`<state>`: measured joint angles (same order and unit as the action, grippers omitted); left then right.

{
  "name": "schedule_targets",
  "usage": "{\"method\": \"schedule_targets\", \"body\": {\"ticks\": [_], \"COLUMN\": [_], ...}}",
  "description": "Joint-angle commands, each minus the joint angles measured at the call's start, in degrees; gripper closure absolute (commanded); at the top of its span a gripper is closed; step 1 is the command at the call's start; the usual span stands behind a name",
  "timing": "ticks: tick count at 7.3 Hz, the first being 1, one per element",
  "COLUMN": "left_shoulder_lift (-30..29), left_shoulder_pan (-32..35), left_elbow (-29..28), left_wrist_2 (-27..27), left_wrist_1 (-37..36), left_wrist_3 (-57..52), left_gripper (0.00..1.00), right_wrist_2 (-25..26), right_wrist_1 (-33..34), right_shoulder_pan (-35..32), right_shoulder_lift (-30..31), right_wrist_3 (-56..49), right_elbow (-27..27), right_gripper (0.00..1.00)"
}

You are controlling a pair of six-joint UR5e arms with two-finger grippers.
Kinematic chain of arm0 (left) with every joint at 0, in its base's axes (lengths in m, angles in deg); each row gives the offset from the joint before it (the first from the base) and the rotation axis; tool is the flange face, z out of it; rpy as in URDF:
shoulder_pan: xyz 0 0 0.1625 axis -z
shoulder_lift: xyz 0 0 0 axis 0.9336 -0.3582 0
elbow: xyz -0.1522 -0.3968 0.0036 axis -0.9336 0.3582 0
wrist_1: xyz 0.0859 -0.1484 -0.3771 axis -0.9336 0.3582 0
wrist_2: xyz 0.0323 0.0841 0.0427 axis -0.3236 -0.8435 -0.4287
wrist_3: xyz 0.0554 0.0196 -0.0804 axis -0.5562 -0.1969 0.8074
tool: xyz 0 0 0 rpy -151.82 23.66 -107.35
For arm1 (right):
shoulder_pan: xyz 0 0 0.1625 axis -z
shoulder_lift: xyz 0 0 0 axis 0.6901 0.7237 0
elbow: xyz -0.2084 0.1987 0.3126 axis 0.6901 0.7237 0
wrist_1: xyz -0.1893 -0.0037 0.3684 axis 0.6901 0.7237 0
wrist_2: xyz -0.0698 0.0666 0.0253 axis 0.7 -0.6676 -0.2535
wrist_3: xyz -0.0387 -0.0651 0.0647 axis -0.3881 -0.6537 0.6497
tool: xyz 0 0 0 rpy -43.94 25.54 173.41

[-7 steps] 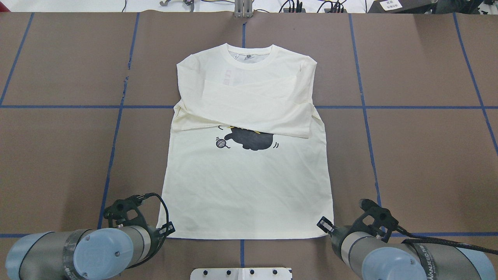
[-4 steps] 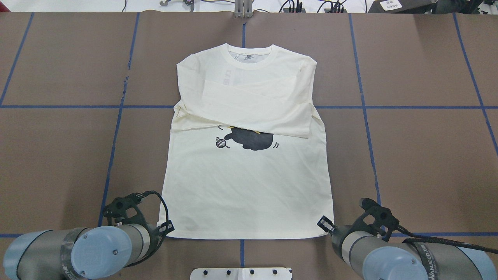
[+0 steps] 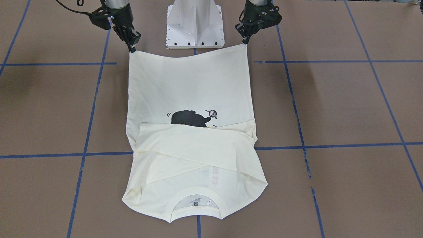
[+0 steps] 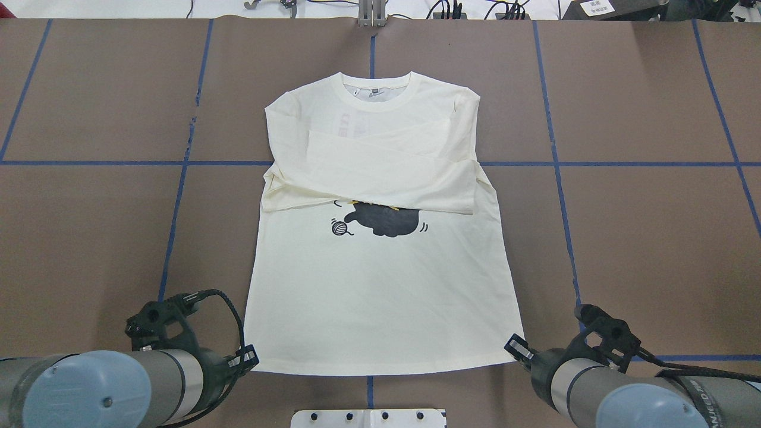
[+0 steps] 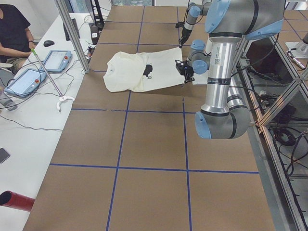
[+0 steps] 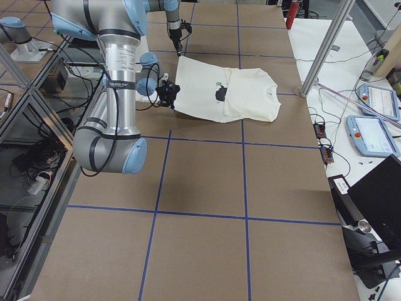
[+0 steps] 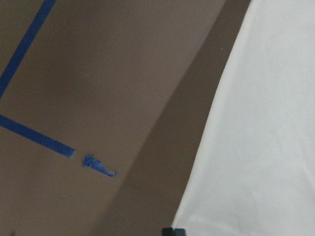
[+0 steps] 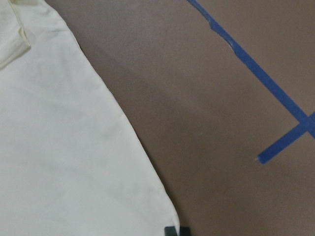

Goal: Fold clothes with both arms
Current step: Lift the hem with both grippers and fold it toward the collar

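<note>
**Position.** One cream T-shirt (image 4: 380, 285) lies print side up at the middle of the brown desk (image 4: 654, 249).

**Orientation.** Its long axis runs straight away from the robot. The collar (image 4: 376, 95) is at the far end and the hem (image 4: 380, 370) at the near end, just in front of the robot's base.

**Sleeves.** Both sleeves (image 4: 386, 178) are folded across the chest and overlap each other.

**Grip.**
- The left gripper (image 4: 248, 356) is at the hem corner on the robot's left, its fingers pressed together on the cloth.
- The right gripper (image 4: 515, 346) pinches the opposite hem corner in the same way.
- In the front-facing view the hem dips slightly between the two held corners.

**Obscured or unclear.**
- The folded sleeves cover the upper edge of the black cat print (image 4: 386, 221). The yarn ball (image 4: 338, 227) beside it is in full view.
- Faint lettering shows through the fabric below the collar and cannot be read.
- Each wrist view shows only a dark sliver of fingertip at its bottom edge, meeting the shirt corner. The rest of the fingers is cut off there.
- In both side views the shirt is small and the near arm stands close in front of the gripping points, so no detail of the grip can be made out.
</note>
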<state>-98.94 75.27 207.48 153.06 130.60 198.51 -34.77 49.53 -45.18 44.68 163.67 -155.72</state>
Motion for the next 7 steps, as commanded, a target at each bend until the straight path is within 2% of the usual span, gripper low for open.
{"method": "schedule_targets", "body": {"ticks": [1,2,3,4,5,6,7], "left_shoulder_lift": [-0.42,-1.12,-2.78,-8.02,-10.50,-13.05,-15.17], "left_shoulder_pan": [-0.46,0.41,4.51,11.95,16.89,21.29,26.04], "left_elbow": [4.42,3.47,1.03,-3.44,-8.09,-12.75,-17.32], "left_wrist_2": [0.45,0.97,0.98,1.24,2.55,3.26,3.26], "left_wrist_1": [-1.29,-1.29,-1.12,-1.38,-1.12,-0.68,0.72], "left_wrist_3": [0.78,-0.17,-4.53,-12.41,-15.97,-19.92,-22.92], "left_gripper": [1.00,1.00,1.00,1.00,1.00,1.00,1.00], "right_wrist_2": [-0.03,-0.21,-0.82,-5.52,-12.79,-17.65,-20.31], "right_wrist_1": [0.02,-0.07,0.01,0.02,0.02,0.02,0.19], "right_shoulder_pan": [0.05,-3.43,-7.04,-14.64,-22.90,-29.94,-35.49], "right_shoulder_lift": [1.66,0.96,-2.96,-6.83,-12.26,-17.36,-22.55], "right_wrist_3": [-0.09,-3.57,-12.22,-19.44,-25.25,-30.45,-34.67], "right_elbow": [-4.59,-4.78,-2.95,1.42,7.64,14.05,20.30], "right_gripper": [1.00,1.00,1.00,1.00,1.00,1.00,1.00]}}
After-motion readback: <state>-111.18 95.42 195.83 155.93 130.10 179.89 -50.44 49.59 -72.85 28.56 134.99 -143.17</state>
